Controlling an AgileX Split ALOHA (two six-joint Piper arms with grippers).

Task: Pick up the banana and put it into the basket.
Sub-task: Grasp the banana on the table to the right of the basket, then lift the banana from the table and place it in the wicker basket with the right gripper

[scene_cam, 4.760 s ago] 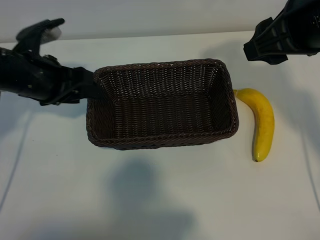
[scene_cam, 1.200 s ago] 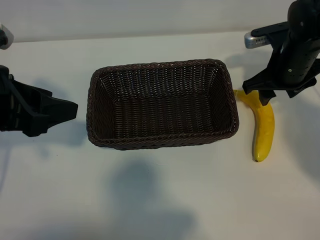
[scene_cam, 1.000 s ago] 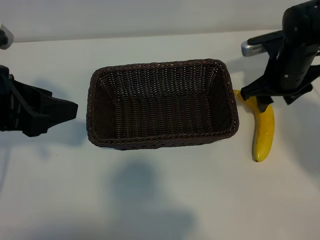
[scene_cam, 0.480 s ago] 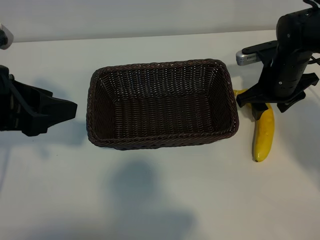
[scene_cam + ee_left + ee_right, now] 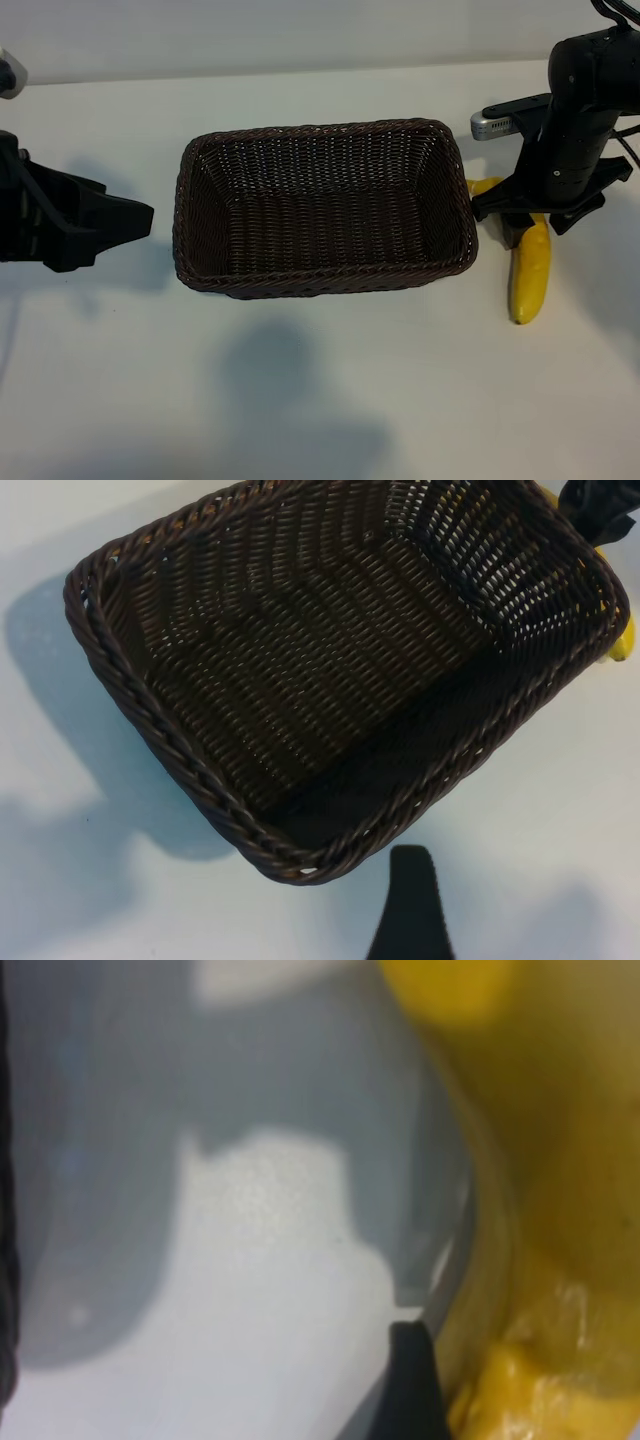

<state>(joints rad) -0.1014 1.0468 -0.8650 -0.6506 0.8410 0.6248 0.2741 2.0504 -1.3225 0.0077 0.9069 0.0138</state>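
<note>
The yellow banana lies on the white table just right of the dark brown wicker basket, its stem tip close to the basket's right wall. My right gripper is down over the banana's upper half and hides that part. In the right wrist view the banana fills one side, very close. My left gripper hangs open and holds nothing, a little left of the basket. The left wrist view looks into the bare basket, with a sliver of banana past its far corner.
The right arm's wrist body and a grey camera housing stand above the banana. White tabletop stretches in front of the basket, and a pale wall runs along the far edge.
The right arm has come down and shifted toward the near edge of the table, onto the banana's upper half. The banana has turned a little, standing straighter. The left arm has risen and shifted left, and the basket has not moved.
</note>
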